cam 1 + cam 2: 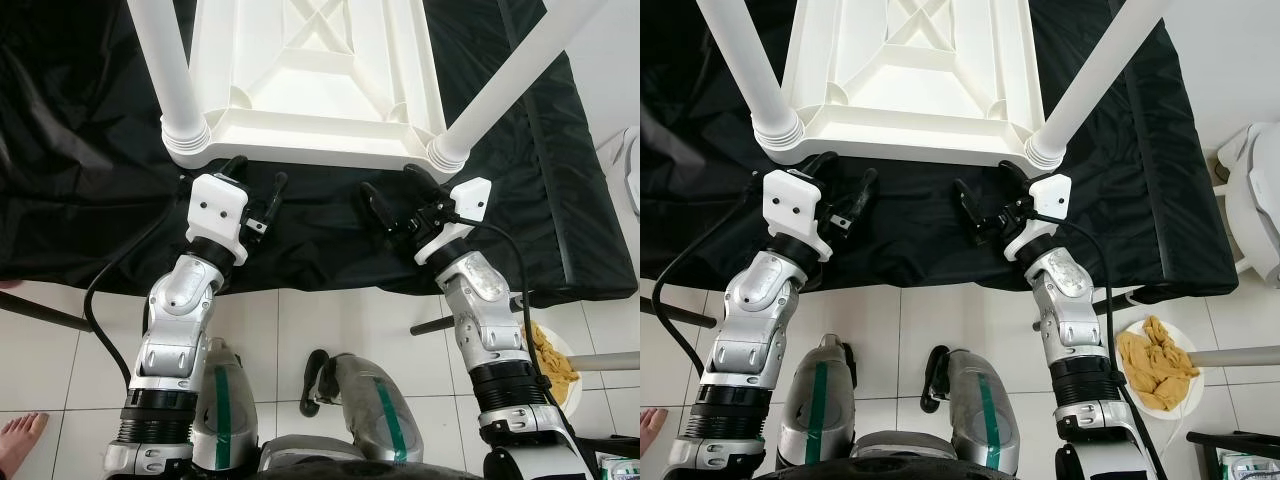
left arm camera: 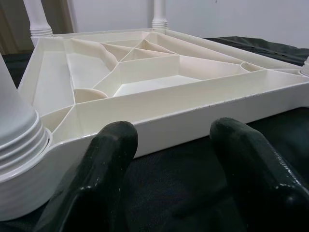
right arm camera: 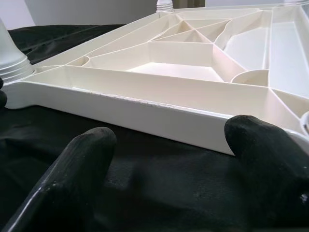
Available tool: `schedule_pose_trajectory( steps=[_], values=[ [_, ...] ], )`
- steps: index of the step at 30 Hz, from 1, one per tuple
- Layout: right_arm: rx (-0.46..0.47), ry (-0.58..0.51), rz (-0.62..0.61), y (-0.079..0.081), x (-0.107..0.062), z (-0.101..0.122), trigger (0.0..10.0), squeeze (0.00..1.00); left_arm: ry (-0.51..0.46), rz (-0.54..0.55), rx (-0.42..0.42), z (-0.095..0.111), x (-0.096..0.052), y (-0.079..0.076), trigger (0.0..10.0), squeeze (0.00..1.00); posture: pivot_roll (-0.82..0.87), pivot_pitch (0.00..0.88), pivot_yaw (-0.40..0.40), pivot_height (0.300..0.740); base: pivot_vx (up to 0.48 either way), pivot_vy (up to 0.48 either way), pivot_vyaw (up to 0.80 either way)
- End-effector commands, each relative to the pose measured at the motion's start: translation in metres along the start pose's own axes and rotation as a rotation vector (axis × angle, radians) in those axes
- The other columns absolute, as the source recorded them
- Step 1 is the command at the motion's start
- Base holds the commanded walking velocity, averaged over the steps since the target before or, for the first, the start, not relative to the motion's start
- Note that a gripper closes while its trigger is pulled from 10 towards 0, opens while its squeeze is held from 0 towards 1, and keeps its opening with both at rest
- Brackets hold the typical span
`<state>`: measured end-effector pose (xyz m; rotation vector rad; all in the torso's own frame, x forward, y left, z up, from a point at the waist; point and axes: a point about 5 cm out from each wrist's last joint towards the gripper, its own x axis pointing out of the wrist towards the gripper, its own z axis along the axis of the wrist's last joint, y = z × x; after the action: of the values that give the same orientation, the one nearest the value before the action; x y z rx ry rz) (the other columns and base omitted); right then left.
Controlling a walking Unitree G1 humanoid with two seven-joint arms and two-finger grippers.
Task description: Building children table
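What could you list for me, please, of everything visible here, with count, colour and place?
Table top: one, white, upside down on the black cloth, ribbed underside up.
Table legs: at least four, white, standing up from the top's corners.
Black cloth: one, spread under the table top.
Plate: one, white, on the tiled floor to the robot's right, holding a crumpled yellowish cloth.
Bare foot: one, a person's, on the floor at the robot's left.
Left claw: open, black fingers, just short of the table top's near edge.
Right claw: open, black fingers, near the same edge.
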<state>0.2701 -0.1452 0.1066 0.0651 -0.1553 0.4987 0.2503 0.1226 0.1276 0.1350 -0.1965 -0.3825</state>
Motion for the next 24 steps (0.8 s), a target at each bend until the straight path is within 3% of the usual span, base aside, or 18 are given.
schedule_pose_trajectory(
  steps=[1, 10, 24],
  values=[
    [-0.01, 0.012, -0.039, -0.007, -0.005, -0.003, 10.0, 0.0, 0.014, 0.136, -0.002, -0.005, -0.003, 0.005, 10.0, 0.0, 0.13, 0.082, -0.108, 0.74, 0.0, 0.0, 0.0],
    [-0.009, 0.007, -0.054, -0.006, 0.003, -0.006, 10.0, 0.0, -0.006, 0.128, 0.026, -0.004, 0.009, 0.011, 10.0, 0.0, 0.13, 0.03, -0.095, 0.74, 0.0, 0.0, 0.0],
    [-0.027, 0.009, -0.029, -0.004, 0.012, -0.006, 10.0, 0.0, -0.018, 0.148, 0.026, -0.004, 0.011, 0.013, 10.0, 0.0, 0.14, 0.008, -0.106, 0.74, 0.0, 0.0, 0.0]
  ],
)
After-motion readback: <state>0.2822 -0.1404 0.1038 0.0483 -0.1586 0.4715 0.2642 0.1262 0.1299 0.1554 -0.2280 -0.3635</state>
